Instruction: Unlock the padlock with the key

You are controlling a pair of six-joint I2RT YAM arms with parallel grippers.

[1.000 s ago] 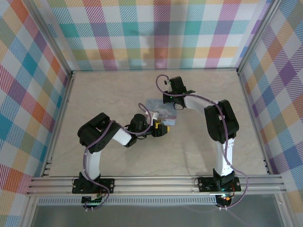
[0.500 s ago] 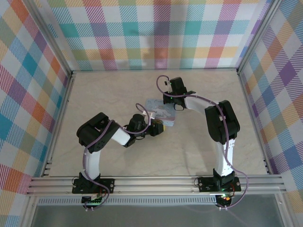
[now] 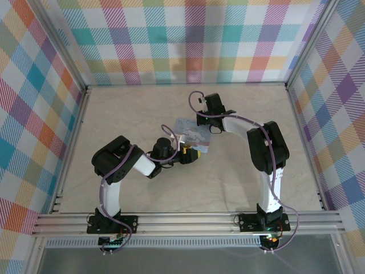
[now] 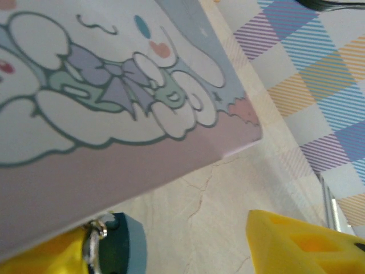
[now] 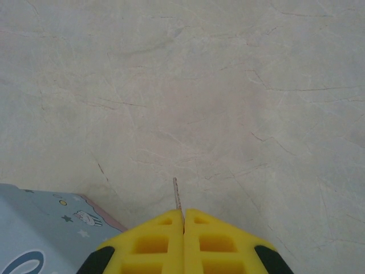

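Right wrist view: right fingers [image 5: 183,216] are pressed flat together, pinching the key [image 5: 175,194]. Its thin metal blade sticks out past the tips, over bare marble tabletop [image 5: 228,85]. The corner of a pale blue cartoon tin [image 5: 40,228] lies just beside them, lower left.

Left wrist view: left fingers [image 4: 296,242] stand well apart, clamping nothing. The padlock [image 4: 130,248], blue-teal with a silvery metal loop at its side, sits against one yellow finger at the picture's bottom edge. The other finger is clear of it. The tin's printed face lies just above the padlock; whether they touch, can't tell.

Top external view: both arms reach toward the tin mid-tabletop. Left fingers are at its near edge, right fingers at its far side.
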